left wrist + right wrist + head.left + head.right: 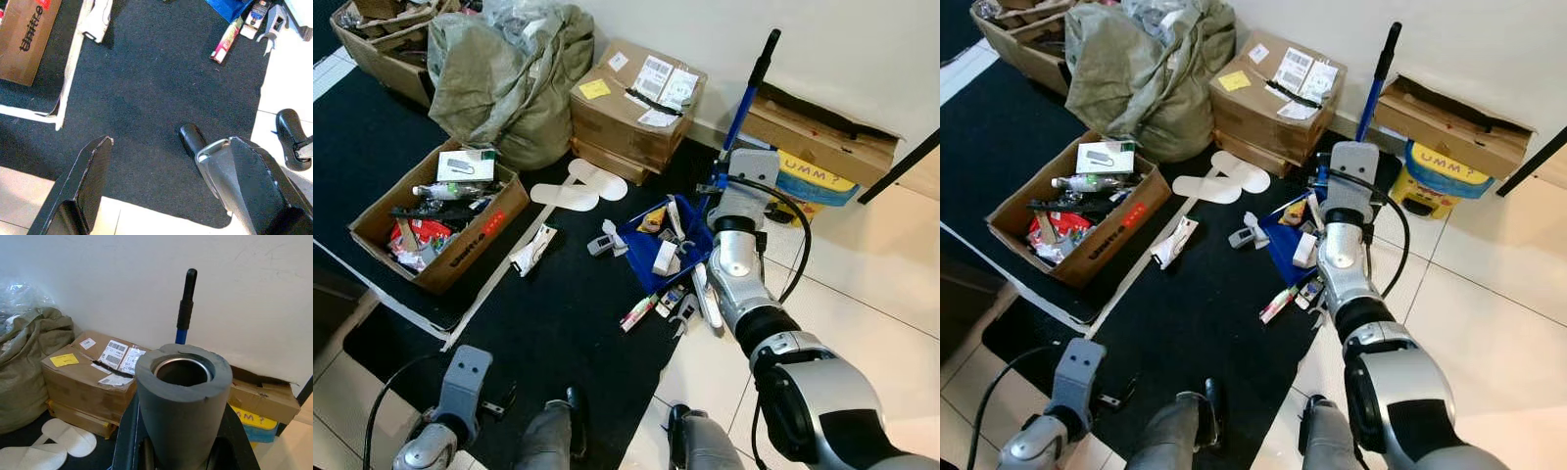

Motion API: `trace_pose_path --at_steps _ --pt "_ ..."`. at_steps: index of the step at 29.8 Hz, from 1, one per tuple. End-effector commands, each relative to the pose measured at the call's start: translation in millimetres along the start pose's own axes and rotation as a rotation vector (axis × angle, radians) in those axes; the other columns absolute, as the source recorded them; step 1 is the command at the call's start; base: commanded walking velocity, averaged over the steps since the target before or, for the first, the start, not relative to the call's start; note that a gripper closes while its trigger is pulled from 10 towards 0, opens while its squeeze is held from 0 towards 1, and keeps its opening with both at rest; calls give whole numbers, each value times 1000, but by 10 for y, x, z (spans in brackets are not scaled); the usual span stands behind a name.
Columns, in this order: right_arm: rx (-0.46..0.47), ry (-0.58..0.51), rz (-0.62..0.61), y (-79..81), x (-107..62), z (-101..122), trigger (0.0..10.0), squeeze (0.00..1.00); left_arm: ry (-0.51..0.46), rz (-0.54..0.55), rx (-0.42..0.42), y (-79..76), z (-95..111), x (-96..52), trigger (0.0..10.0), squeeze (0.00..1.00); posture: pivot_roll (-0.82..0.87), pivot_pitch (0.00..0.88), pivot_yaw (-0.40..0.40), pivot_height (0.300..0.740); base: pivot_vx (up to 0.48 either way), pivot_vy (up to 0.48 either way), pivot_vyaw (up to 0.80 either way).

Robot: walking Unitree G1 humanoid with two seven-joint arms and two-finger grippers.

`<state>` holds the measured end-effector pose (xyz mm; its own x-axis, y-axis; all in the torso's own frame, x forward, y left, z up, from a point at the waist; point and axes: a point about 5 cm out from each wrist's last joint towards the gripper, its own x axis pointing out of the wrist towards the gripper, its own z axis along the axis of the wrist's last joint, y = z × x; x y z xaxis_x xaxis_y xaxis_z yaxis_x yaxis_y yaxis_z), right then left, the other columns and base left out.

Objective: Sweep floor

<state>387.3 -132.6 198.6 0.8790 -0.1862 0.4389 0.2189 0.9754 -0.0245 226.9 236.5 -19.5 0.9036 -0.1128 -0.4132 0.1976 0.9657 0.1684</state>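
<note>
The right gripper (182,450), at centre frame in the eye views, has its fingers clenched around a grey foam-covered tube (183,404), with the blue dustpan (668,247) full of litter just beside it on the black mat (568,323). Its blue-and-black handle (749,88) rises toward the upper right. The left gripper (161,188) hangs at lower left, fingers released above the mat.

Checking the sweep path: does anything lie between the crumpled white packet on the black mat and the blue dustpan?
Yes: a small grey-and-white gadget lies on the black mat between the crumpled white packet and the blue plastic dustpan, near the pan's edge. The right pincer grips a grey foam-sleeved handle.
</note>
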Motion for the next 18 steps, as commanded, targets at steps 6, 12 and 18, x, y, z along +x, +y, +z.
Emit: trace_pose_path --at_steps 6,12,18 --pt "152 200 80 223 -237 -271 10000 0 57 -7 7 5 -137 -80 10000 0 116 412 79 740 0 0 0" --pt "226 239 192 312 -227 -263 10000 0 68 5 -9 -29 -118 -24 10000 0 72 358 61 740 0 0 0" --pt "274 260 211 344 -217 -255 10000 0 73 13 -24 -67 -94 25 10000 0 52 305 47 740 0 0 0"
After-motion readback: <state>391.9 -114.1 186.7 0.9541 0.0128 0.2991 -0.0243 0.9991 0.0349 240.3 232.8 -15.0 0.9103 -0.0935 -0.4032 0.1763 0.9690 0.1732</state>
